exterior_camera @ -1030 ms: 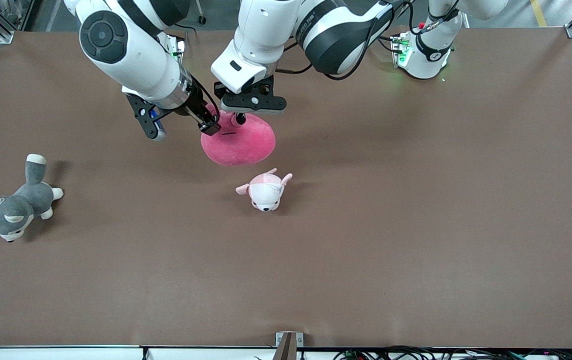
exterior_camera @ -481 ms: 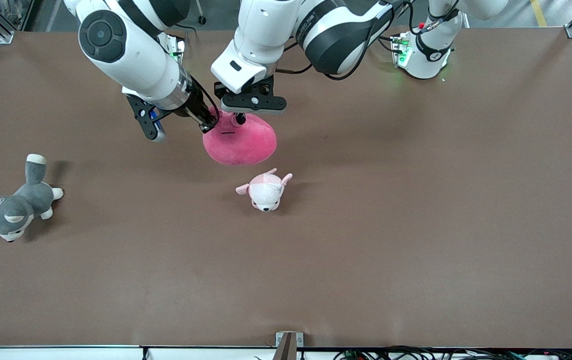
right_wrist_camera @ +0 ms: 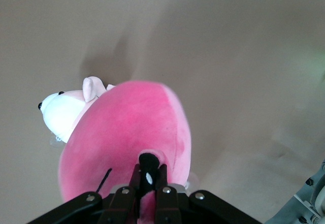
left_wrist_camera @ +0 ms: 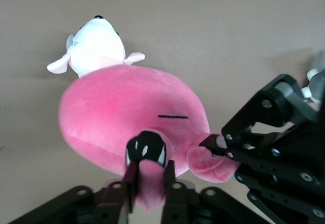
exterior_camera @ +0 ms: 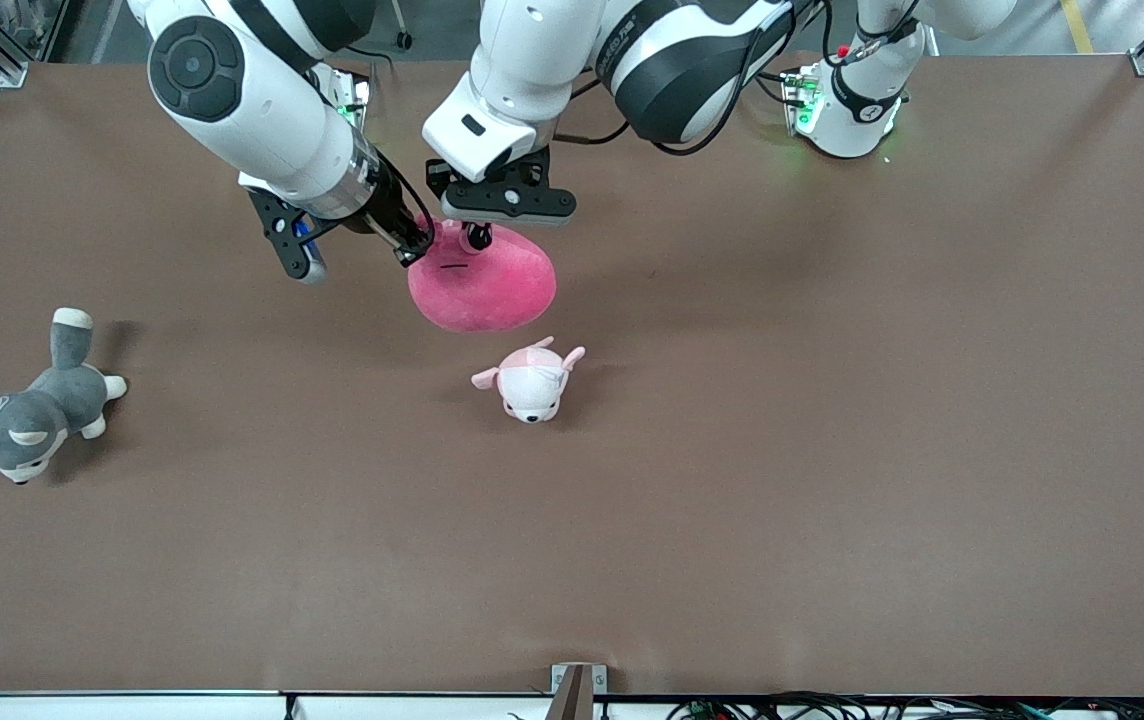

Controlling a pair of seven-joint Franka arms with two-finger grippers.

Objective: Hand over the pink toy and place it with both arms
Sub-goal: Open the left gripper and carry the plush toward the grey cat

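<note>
Your pink toy (exterior_camera: 482, 288) hangs above the desk (exterior_camera: 832, 450), held up over the spot just beside the puppy plush (exterior_camera: 530, 378), toward the robots' bases from it.

Both claws are on it at once. The left claw (exterior_camera: 477, 236) is opening around one small bump on the toy's top; in the left wrist view its fingers (left_wrist_camera: 147, 176) stand apart on either side of the pink fabric. The right claw (exterior_camera: 414, 250) grips another bump beside it, closed on a thin nub with the jaws nearly together.

Here is where you can lose it. Each hold is only on a little tuft, so the whole weight of the largest plush hangs from soft fabric that can slide out. If one claw lets go before the other's pinch is firm, the toy drops and most likely lands on or against the puppy plush, knocking it aside. If the arms pull apart while both are clamped, you stretch the plush or tear a bump free. The claws also sit very close together, so a small sideways move could bump one into the other.
</note>
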